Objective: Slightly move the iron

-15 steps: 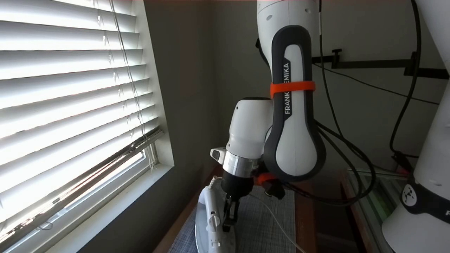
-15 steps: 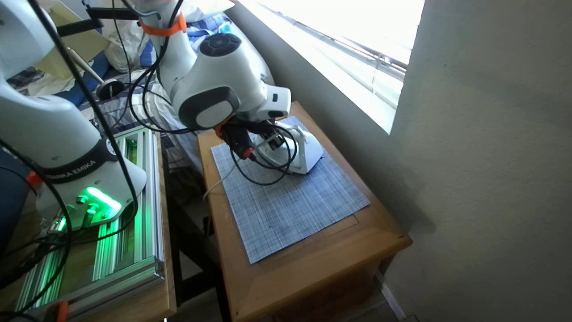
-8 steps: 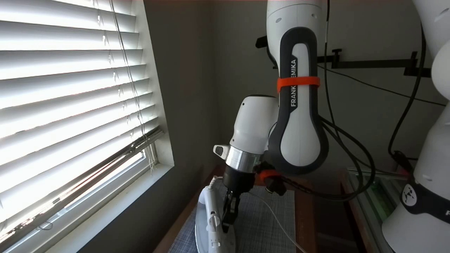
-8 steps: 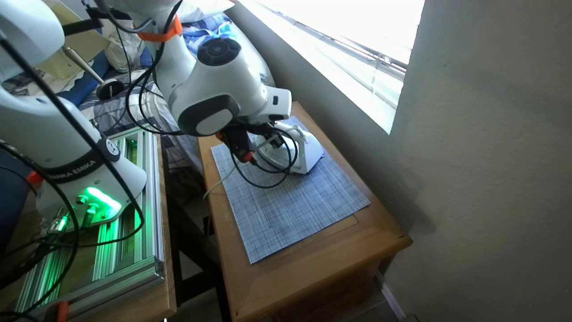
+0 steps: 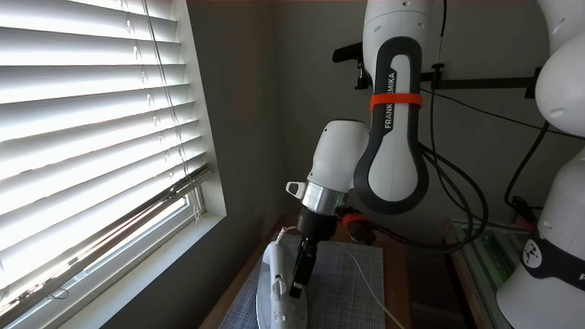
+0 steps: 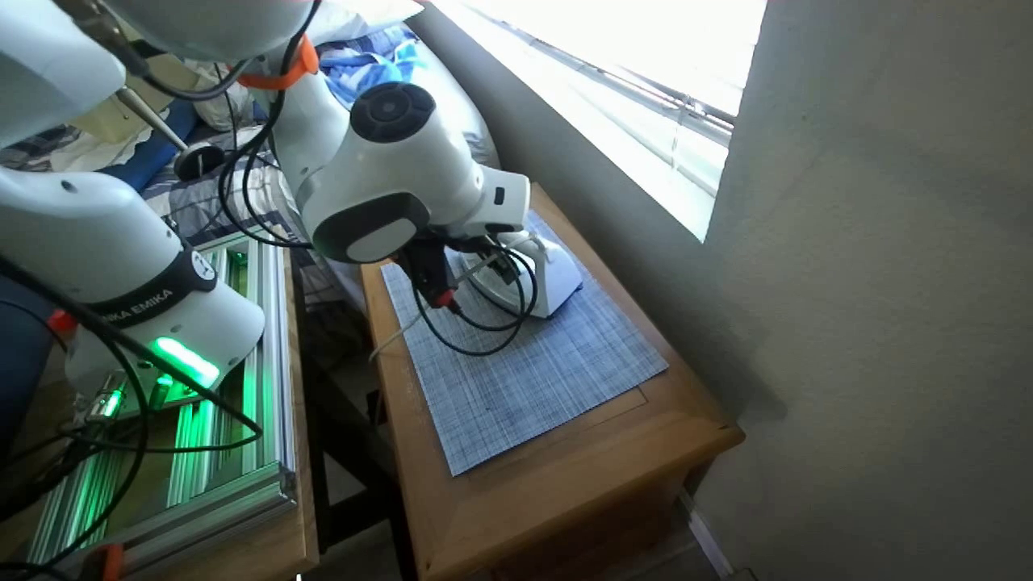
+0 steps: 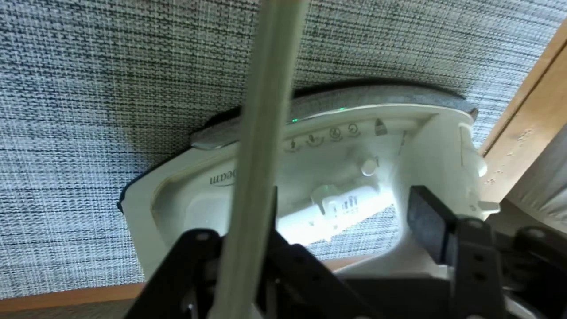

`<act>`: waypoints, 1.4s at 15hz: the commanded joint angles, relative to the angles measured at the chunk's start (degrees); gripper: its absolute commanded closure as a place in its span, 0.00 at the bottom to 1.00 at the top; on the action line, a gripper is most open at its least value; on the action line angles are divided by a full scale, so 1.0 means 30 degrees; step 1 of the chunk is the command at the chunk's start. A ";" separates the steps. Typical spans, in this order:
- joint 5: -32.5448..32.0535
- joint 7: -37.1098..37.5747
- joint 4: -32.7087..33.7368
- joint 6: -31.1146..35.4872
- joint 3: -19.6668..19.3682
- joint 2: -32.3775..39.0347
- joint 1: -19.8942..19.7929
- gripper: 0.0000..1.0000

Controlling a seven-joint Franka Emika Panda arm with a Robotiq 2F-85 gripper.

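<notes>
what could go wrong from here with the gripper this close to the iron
Snag: the pale cord crosses in front of the gripper, so it might catch and drag the iron.
Bad grip: the gripper is open, and whether it touches the handle is unclear; closing off-centre may shove the iron.
Overshoot: in the wrist view the iron lies near the table edge, so pushing that way might tip it off.

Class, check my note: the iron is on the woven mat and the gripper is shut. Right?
Not shut: the wrist view shows the gripper open, its fingers apart. The iron is on the woven mat, as you say.
</notes>
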 commanded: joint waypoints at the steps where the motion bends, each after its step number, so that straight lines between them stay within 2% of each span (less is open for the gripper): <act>1: -0.0784 -0.0140 -0.0305 -0.1081 0.1099 -0.0084 -0.1736 0.00; 6: -0.0895 -0.0701 -0.0792 -0.3118 0.2714 -0.0650 -0.3971 0.00; 10: -0.1583 -0.1106 -0.0332 -0.5503 0.4322 -0.0526 -0.6067 0.00; 21: -0.1768 -0.1556 -0.0350 -0.9394 1.1755 0.0218 -1.3110 0.00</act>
